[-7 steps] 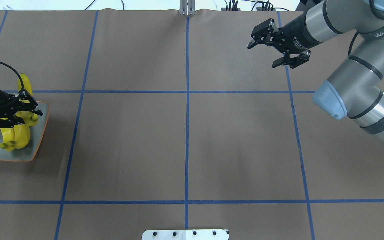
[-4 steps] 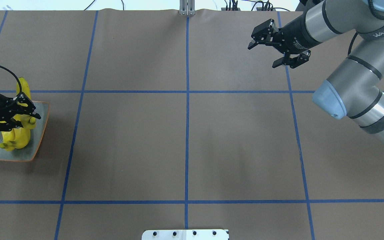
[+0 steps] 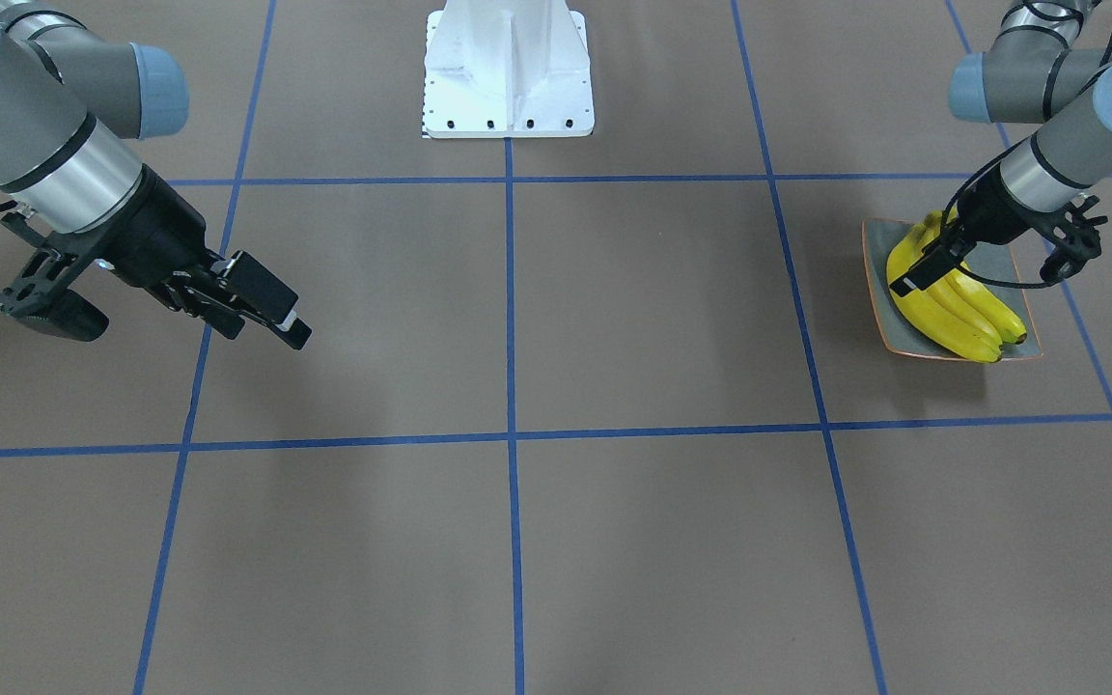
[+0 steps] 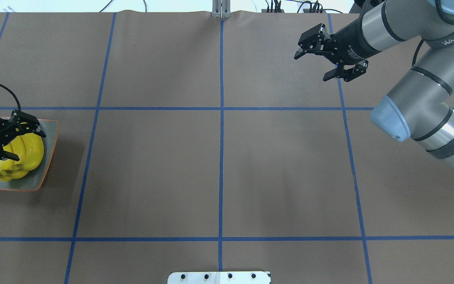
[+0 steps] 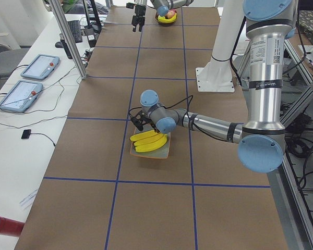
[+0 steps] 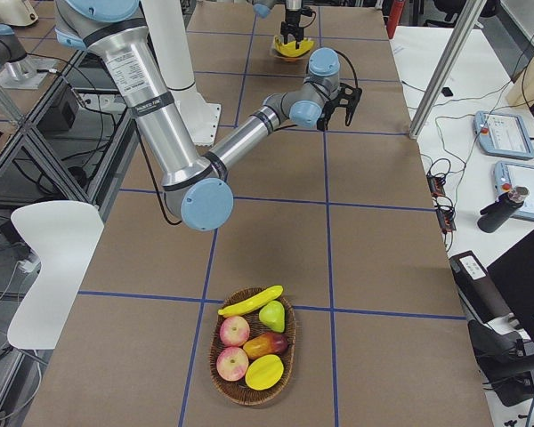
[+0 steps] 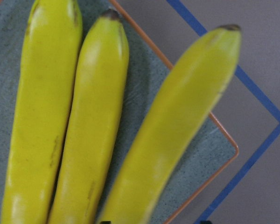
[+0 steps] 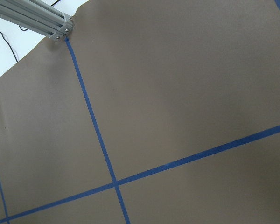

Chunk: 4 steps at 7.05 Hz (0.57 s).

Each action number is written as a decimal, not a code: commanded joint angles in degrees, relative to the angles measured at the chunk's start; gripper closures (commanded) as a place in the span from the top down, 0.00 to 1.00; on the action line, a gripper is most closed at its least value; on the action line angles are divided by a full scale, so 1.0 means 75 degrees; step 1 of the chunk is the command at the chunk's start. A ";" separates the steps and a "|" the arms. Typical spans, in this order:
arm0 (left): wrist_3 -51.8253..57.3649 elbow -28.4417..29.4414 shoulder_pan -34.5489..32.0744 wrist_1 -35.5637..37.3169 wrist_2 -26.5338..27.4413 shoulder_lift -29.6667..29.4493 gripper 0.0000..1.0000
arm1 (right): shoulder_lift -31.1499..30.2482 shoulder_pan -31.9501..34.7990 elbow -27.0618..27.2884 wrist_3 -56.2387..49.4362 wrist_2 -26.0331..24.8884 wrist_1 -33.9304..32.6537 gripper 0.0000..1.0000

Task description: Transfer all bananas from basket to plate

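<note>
From my remote station I am watching the left gripper (image 4: 28,146) hovering over the plate (image 4: 34,182) at the left edge of the table (image 4: 152,165), its jaws spread wide and gripping nothing. Three bananas (image 3: 952,309) are lying side by side on the plate, right under those jaws.

My left wrist camera is showing two of them sharp and pressed together along their length. The third is coming through blurred and angled away from its neighbours, its dark tip reaching out past the plate's orange rim in that view.

The right gripper (image 4: 310,67) is hanging in the air over the far right of the table, well apart from the plate, its jaws released and empty. Its wrist camera is picking up brown paper crossed by blue tape (image 8: 95,135).

A fourth banana (image 6: 251,302) is sitting in the basket (image 6: 249,398) at the right end of the table. It is lying across the rim on the side towards the plate, just beside the other fruit (image 6: 235,331) heaped inside.
</note>
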 commanded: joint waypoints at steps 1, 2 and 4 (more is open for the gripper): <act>0.0115 -0.0039 -0.0044 0.0007 0.0014 -0.0035 1.00 | -0.0005 0.0194 0.0000 -0.0208 0.0056 -0.0047 1.00; 0.0161 -0.0028 -0.0404 0.0077 -0.0009 -0.0082 1.00 | -0.0249 0.0497 0.0000 -0.0767 0.0149 -0.0128 1.00; 0.1770 -0.0085 -0.0827 0.0786 -0.0056 -0.0222 1.00 | -0.0824 0.1176 -0.0140 -0.2743 0.0476 -0.0721 1.00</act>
